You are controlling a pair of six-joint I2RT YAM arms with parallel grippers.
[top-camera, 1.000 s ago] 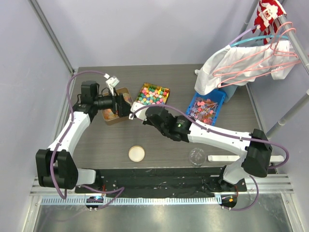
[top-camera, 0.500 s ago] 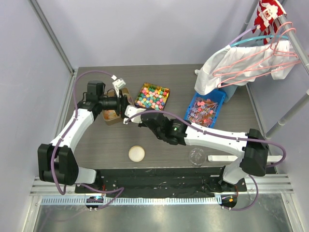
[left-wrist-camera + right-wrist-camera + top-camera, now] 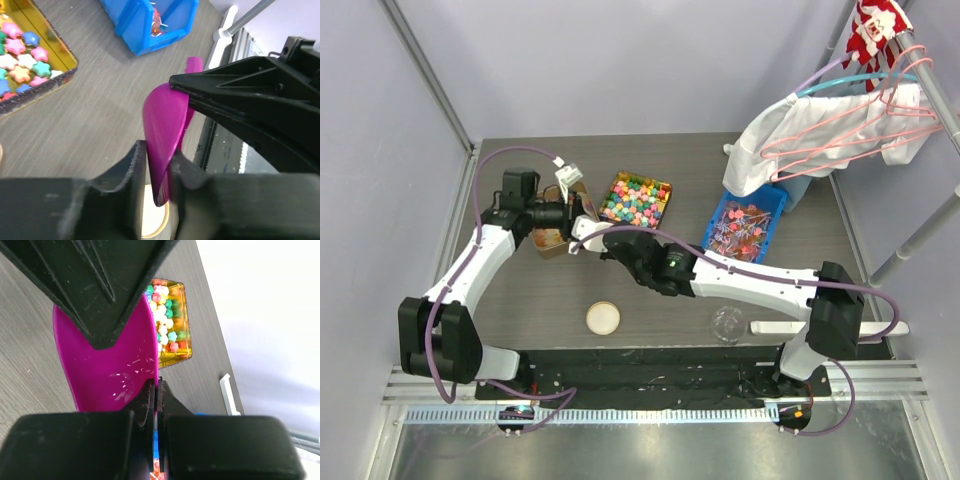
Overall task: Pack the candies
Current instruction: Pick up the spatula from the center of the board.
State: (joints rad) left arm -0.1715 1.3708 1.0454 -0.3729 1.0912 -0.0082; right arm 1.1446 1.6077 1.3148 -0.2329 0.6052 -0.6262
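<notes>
The candies (image 3: 638, 198) are small star-shaped pieces in many colours, lying in a gold tin (image 3: 663, 186) at the back middle of the table; they also show in the left wrist view (image 3: 22, 52) and the right wrist view (image 3: 164, 320). A magenta scoop (image 3: 165, 115) hangs in the air between both grippers, left of the tin. My right gripper (image 3: 157, 385) is shut on the scoop's (image 3: 107, 375) rim. My left gripper (image 3: 157, 150) pinches the scoop's other end, both fingers against it. From above, the two grippers (image 3: 582, 222) meet beside a brown box.
The brown box (image 3: 552, 240) with orange pieces sits under the left gripper. A blue bin (image 3: 745, 225) of wrapped sweets stands at the right. A round pale lid (image 3: 603, 318) and a clear jar (image 3: 727, 322) lie near the front. White clothes on hangers (image 3: 820, 130) hang at the back right.
The right arm has carried the scoop leftward to the left gripper. The left gripper's jaws, wide apart a second ago, have closed onto the scoop.
</notes>
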